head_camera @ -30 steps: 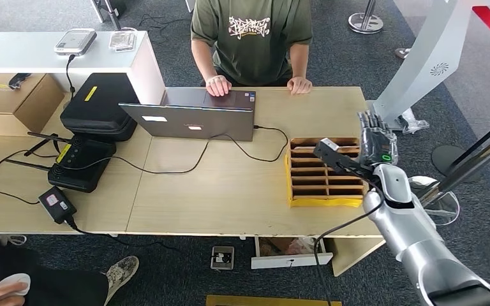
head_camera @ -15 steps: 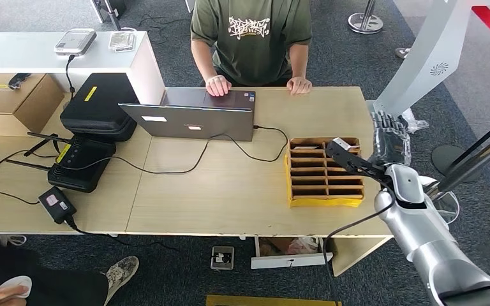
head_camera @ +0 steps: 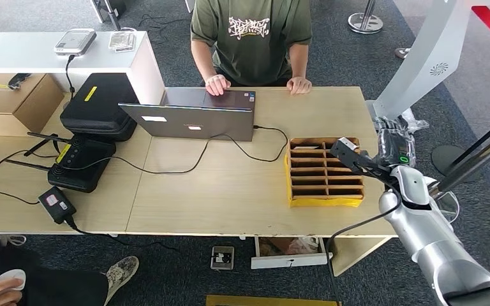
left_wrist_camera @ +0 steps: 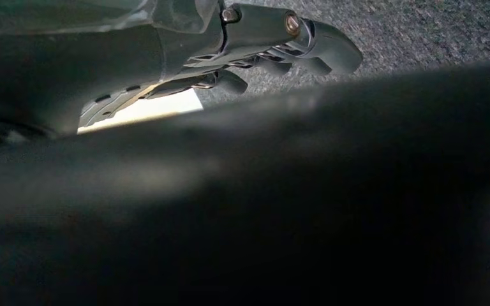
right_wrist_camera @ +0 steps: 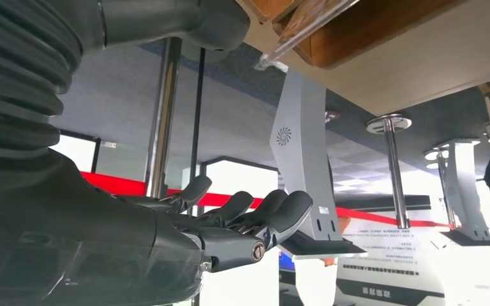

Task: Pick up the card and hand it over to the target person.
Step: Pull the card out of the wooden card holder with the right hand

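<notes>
Cardboard tray [head_camera: 324, 201] of cards, just left of our empty, spread right hand [head_camera: 392, 143]; we should approach squarely, then pinch one card.

Item 1: pale thin card [head_camera: 305, 148], lying flat in the rearmost slot of the yellow-brown slotted wooden tray [head_camera: 324, 201], towards my right on the table; too small for me to read any marking.

Item 2: person in an olive-green T-shirt [head_camera: 252, 38] with a pale chest print, facing me across the light wooden table [head_camera: 230, 191], one hand on the grey laptop [head_camera: 191, 118], the other on the tabletop.
</notes>
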`<state>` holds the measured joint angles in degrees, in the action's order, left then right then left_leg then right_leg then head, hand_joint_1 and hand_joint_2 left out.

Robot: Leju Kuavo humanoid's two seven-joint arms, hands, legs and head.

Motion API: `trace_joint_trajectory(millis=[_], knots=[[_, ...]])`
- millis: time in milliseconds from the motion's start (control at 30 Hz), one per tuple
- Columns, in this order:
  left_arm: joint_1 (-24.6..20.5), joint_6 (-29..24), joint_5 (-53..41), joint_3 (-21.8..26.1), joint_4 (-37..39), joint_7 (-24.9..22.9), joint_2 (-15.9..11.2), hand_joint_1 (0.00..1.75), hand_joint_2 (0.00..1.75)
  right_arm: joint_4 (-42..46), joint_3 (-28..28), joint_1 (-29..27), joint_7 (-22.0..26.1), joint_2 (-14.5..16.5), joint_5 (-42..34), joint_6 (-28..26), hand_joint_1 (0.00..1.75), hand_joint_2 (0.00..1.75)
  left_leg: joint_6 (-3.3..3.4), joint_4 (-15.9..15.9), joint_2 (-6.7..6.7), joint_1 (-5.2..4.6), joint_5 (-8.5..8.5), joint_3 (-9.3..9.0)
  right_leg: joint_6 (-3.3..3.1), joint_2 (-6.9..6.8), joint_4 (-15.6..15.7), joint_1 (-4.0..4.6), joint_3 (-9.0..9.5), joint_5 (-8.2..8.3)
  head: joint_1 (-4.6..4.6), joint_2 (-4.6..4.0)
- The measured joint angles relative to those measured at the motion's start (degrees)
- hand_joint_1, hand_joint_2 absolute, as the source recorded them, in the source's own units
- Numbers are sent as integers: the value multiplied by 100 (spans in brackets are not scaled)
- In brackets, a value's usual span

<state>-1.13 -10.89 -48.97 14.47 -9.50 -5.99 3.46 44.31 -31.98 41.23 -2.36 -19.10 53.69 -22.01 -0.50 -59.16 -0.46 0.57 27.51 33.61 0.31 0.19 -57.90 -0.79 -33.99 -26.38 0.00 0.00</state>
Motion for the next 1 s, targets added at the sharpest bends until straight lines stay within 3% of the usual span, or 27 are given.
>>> trace_joint_trajectory(millis=[200,500,667,800,933,1000], knots=[[-3,5,-6,1,3,-15,3,0,0,64,-24,-66,10,91,-42,-19,59,175,0,1,0,0,0,-2,0,0,1,0,1,0,0,0],[-7,-7,-6,9,0,-30,18,0,0,113,-88,-42,6,292,-65,65,53,175,-1,-2,2,0,-1,5,0,3,-4,0,-6,1,0,0],[-11,-12,-21,2,-1,-42,11,0,0,144,-87,4,16,346,-68,51,62,175,-1,0,8,0,0,1,-1,8,-1,0,-3,2,0,0],[-17,-9,-29,-2,-1,-54,10,0,0,163,-89,32,18,375,-73,60,78,175,0,0,5,-1,-1,3,0,5,-2,-1,-4,2,0,0],[-18,1,-53,-21,-3,-58,20,0,0,87,-79,64,-31,399,-43,75,134,175,0,0,8,-1,0,2,-1,7,-2,-1,-4,2,0,0],[-16,-6,-61,-24,-4,-56,22,0,0,33,-70,76,-51,405,-5,54,139,175,0,0,8,-2,0,2,-1,7,-2,-1,-4,2,0,0]])
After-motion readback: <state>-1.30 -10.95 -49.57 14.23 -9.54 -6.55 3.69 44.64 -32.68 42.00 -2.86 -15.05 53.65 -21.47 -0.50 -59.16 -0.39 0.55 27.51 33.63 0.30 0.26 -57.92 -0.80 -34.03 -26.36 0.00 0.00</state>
